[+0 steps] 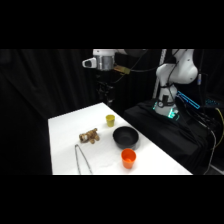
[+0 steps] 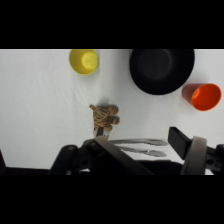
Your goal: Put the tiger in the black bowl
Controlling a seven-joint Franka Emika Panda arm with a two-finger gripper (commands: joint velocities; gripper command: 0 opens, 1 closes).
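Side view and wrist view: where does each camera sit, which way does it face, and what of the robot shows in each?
Side view: stands beside the white table, looking across and down; shows the gripper high above the table's far edge and the arm's base at upper right.
Wrist view: rides on the wrist, looking down at the table; the gripper's black linkage rises from the bottom edge.
Shared: the tiger, black bowl, yellow cup, orange cup, metal tongs.
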